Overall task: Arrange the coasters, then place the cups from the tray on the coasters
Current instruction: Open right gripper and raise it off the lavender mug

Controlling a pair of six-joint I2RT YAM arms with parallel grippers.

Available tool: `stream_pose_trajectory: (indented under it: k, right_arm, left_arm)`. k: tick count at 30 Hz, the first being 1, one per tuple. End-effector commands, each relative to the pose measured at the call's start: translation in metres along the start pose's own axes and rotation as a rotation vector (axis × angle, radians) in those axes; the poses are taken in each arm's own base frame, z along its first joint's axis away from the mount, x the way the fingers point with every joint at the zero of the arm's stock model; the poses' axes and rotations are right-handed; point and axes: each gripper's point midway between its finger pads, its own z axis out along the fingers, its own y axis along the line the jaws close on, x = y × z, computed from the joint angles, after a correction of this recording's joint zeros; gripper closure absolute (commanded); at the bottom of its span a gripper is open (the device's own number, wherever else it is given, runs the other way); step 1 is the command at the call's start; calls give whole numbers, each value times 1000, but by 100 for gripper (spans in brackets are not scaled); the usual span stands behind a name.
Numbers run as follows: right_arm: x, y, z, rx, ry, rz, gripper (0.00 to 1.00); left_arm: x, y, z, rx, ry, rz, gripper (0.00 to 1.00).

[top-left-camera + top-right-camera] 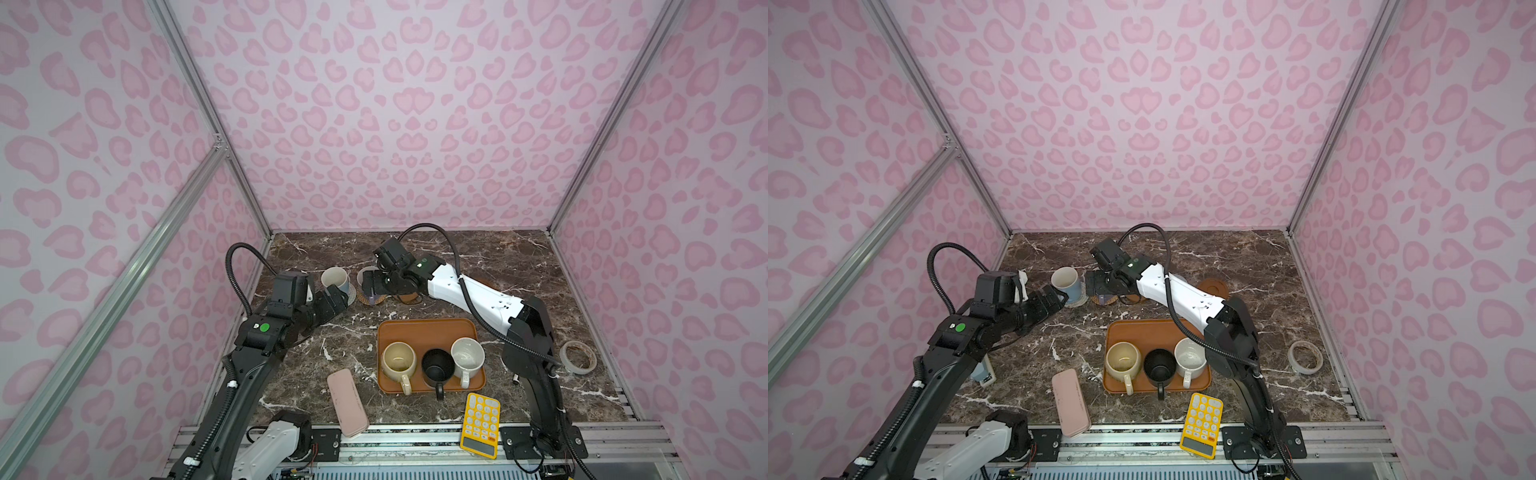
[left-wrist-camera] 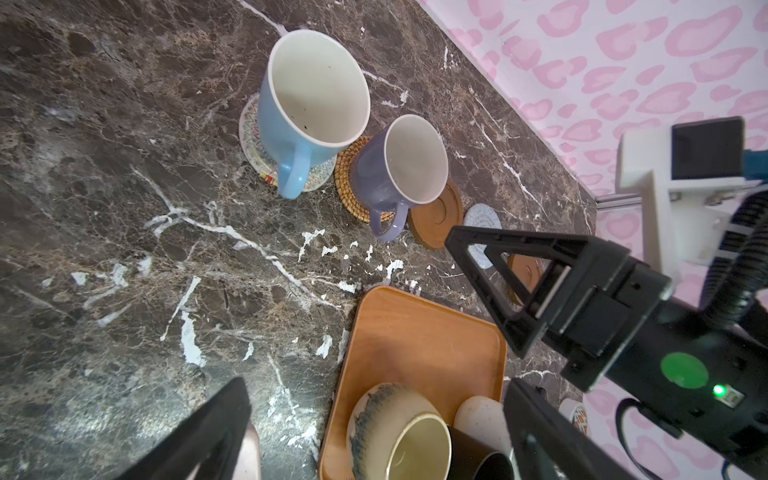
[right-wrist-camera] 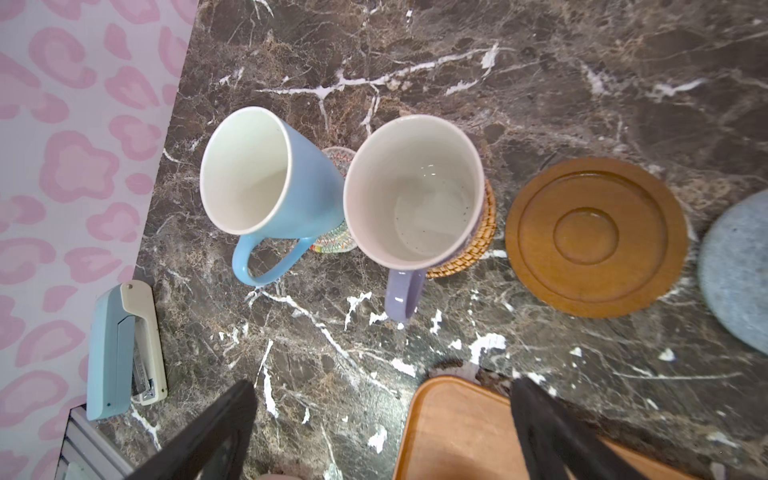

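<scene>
The dark brown white-veined marble tabletop (image 1: 540, 266) carries the orange-brown rectangular tray with rounded corners and a low rim (image 1: 424, 330), smooth and stiff, near the front. The left hand (image 1: 336, 300) hovers just beside the light blue mug, jaws spread and empty. The right hand (image 3: 384, 384) hangs above the lavender mug, jaws wide and holding nothing. Three cups stand upright in a row on the tray, handles toward the front edge: a rounded cream-yellow mug (image 1: 398, 361), a black mug (image 1: 437, 365) and a speckled white mug (image 1: 467, 353). The tapered light blue mug (image 3: 266, 178) sits on the woven off-white coaster with zigzag stitching (image 3: 336, 245), and the lavender mug (image 3: 415, 191) on the woven tan rattan coaster (image 3: 469, 253). Vacant are a smooth brown coaster with ringed rim (image 3: 594, 237), a woven grey-blue coaster (image 3: 735, 270) just beside it, and a second brown rimmed coaster (image 1: 1212, 286) farther right. Assessment: the cups look like glazed ceramic, so rigid, fairly heavy, slick and breakable. One jaw inside the rim pinching the wall, or a grip across the handle, appears soundest, the cream-yellow body likely being too broad to span. The woven coasters should resist sliding better than the brown discs.
</scene>
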Motion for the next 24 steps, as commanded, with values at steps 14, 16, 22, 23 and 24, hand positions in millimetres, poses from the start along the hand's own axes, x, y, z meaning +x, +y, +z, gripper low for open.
stream_pose_trajectory:
  k: [14,16,22,23,24]
  right_arm:
    - [-8,-54,-104,175,-218,-192,3]
    - [-6,-58,-116,162,-246,-191,3]
    - [11,-79,-135,21,-217,-83,3]
    - [14,-84,-138,8,-213,-76,3]
    - [17,-89,-143,15,-218,-77,3]
  left_arm:
    - [30,-11,-15,32,98,32,3]
    - [39,-14,-14,26,114,49,3]
    - [73,-19,-9,-7,170,115,3]
    - [79,-18,-7,-13,178,120,3]
    - [85,-17,-5,-19,189,128,3]
